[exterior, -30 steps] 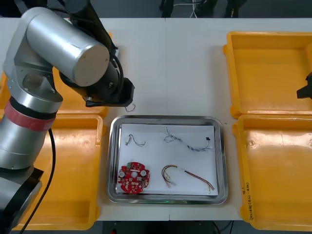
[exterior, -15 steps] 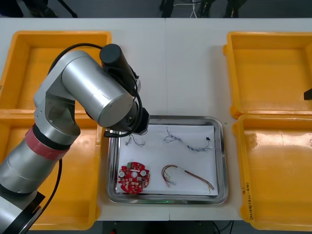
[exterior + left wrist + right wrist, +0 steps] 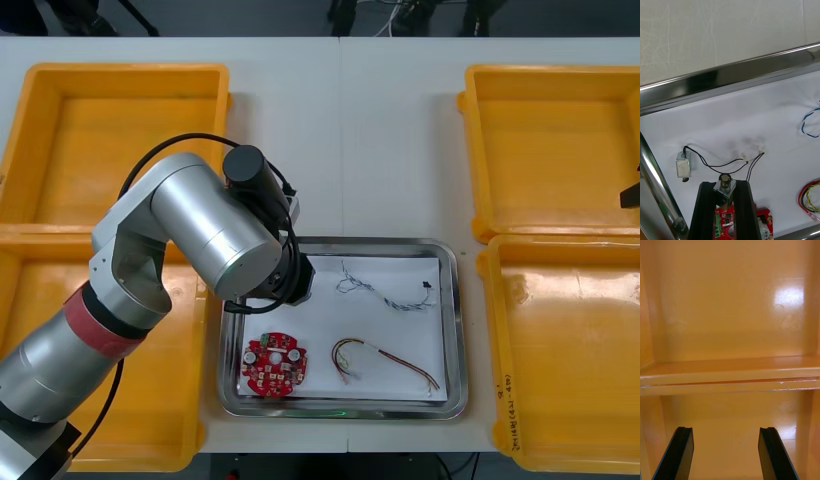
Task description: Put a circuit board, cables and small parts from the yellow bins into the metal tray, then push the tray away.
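One small silvery metal part (image 3: 724,180) is hanging clamped in the left tool (image 3: 724,189) above the ten o'clock corner of the shiny metal tray (image 3: 733,77). The right tool (image 3: 725,438) is idling, fingers apart.

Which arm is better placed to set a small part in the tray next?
Left. The left gripper, shut on a small metal part, hangs over the white inside of the metal tray. The right gripper is open and empty over a yellow bin.

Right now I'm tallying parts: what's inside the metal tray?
Red circuit board, blue and white cable, red and yellow cable, black cable with a small metal part; left gripper holds another above. Its arm hides the far-left corner.
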You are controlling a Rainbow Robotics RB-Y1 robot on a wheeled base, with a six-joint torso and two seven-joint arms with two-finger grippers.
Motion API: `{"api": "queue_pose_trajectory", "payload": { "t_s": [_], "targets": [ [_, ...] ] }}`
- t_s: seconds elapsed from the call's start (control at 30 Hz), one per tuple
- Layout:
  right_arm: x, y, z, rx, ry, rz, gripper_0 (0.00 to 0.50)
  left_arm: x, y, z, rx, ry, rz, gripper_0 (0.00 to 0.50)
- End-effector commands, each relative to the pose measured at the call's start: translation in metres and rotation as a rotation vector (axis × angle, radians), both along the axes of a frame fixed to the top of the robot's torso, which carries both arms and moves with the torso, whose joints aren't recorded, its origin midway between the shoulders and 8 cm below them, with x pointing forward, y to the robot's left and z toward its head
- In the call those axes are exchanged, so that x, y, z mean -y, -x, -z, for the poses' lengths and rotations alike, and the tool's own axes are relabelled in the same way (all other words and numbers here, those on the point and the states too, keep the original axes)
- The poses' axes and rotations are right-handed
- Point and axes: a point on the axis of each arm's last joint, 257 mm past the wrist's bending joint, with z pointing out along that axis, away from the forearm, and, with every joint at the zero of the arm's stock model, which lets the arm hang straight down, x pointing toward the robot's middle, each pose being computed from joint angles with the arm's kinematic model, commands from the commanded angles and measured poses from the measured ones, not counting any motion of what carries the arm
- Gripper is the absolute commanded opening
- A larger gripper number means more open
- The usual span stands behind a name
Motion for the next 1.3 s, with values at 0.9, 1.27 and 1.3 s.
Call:
{"api": "queue_pose_trajectory", "payload": {
  "t_s": [0.9, 1.27, 1.3],
  "targets": [
    [0.014, 0.012, 0.007, -0.023, -0.02, 0.055, 0.5, -0.017, 0.0, 0.011, -0.008, -0.008, -0.093, 0.5],
    [0.01, 0.013, 0.005, -0.022, -0.022, 0.032, 0.5, -0.016, -0.003, 0.008, -0.002, 0.001, -0.099, 0.5],
    [0.008, 0.013, 0.005, -0.021, -0.024, 0.027, 0.5, -0.017, -0.003, 0.007, 0.001, 0.002, -0.098, 0.5]
  ]
}}
